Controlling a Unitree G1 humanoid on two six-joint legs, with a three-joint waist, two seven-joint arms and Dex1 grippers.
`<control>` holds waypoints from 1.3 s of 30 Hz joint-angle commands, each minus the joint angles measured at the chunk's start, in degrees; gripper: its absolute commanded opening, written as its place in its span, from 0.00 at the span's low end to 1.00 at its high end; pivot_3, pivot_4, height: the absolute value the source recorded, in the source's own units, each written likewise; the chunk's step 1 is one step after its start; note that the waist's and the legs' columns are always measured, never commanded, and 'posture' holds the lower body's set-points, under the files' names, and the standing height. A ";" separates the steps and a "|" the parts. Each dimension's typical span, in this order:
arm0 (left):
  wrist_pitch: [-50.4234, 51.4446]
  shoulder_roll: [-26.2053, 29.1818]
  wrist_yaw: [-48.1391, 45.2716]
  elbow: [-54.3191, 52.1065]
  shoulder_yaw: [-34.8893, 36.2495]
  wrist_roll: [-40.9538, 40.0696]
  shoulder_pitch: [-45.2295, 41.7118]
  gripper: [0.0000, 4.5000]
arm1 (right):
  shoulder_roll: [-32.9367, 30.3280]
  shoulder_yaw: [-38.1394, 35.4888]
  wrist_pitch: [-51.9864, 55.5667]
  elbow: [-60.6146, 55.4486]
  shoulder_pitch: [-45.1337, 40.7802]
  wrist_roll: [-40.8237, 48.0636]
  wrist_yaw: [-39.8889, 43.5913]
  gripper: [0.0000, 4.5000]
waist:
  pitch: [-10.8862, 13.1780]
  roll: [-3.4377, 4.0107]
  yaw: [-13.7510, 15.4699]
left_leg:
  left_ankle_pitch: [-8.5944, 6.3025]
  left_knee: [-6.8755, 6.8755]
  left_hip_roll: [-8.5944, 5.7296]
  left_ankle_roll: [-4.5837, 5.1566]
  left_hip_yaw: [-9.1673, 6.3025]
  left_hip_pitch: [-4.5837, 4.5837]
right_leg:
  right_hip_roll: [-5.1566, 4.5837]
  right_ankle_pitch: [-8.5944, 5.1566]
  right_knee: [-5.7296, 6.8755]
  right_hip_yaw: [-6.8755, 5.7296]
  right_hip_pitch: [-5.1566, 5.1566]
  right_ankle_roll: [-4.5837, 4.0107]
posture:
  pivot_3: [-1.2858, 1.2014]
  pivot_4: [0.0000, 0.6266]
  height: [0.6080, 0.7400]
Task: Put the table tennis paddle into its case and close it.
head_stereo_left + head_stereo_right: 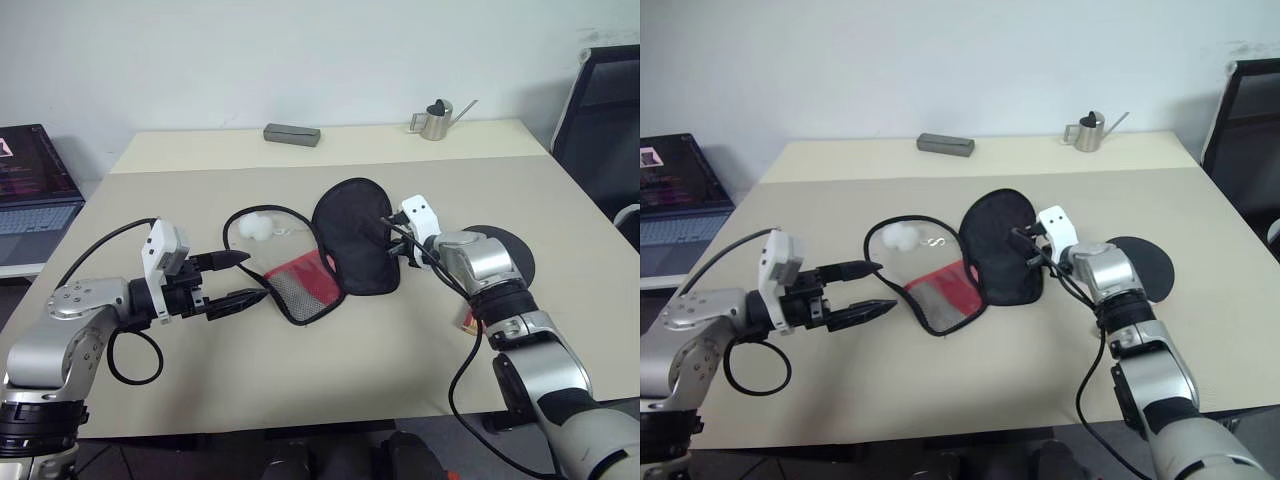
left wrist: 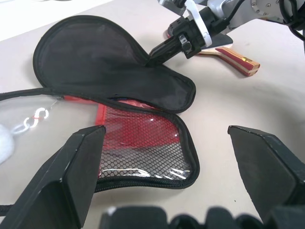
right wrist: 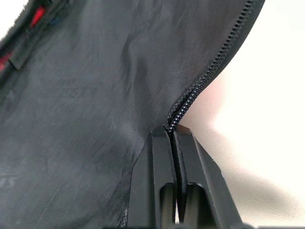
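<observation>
1. The case [image 1: 340, 250] lies open in the middle of the counter [image 1: 300, 370]. Its black flap [image 1: 355, 235] is folded up and over toward the right, and the half with the red panel and the mesh pocket [image 1: 300, 285] lies flat on the left of it, nearer to the robot.
2. The right tool [image 1: 390, 232] is closed on the zipper edge of the black flap and holds it lifted; the right wrist view shows the zipper pinched between the two fingers.
3. The left tool [image 1: 238, 278] stands wide open and holds nothing. It hovers just beside the near left end of the case, pointing at the mesh half.
4. The table tennis paddle [image 1: 1145, 265] is not in the case. It lies on the counter on the right, well apart from the case opening and partly hidden behind the right arm. Its striped handle [image 2: 236, 57] shows in the left wrist view.
5. Two small white balls sit inside the case near its far left rim.
6. My judgement: only the opening of the case is done. Taking the paddle, sliding it inside, folding the flap down and pulling the zipper are all left to do.
</observation>
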 commanded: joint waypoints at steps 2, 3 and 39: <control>-0.22 0.33 -0.02 -1.45 0.59 -0.57 -0.59 1.00 | -0.74 0.30 -3.28 1.86 -2.81 -1.39 1.15 0.00 | 0.00 0.00 0.00 | 0.00 0.00 0.00 0.00 0.00 0.00 | 0.00 0.00 -0.01 0.00 0.00 0.00 | 0.52 0.24 1.00; -0.24 0.29 0.00 -1.43 0.49 -0.52 -0.66 1.00 | -0.48 0.31 -3.40 2.25 -3.12 -1.43 1.15 0.00 | 0.00 0.00 0.00 | 0.00 0.00 0.00 0.00 0.00 0.00 | 0.00 0.00 -0.01 0.00 0.00 0.00 | 0.52 0.24 1.00; -1.11 -3.71 -2.32 0.97 -7.38 0.56 -9.63 1.00 | -1.25 -16.85 30.38 -65.02 26.52 0.66 -19.86 0.60 | 0.01 0.00 1.09 | 0.00 0.03 -0.01 -0.01 -0.23 -0.35 | -0.03 0.00 -0.18 -0.18 -0.07 0.01 | 0.52 0.24 1.00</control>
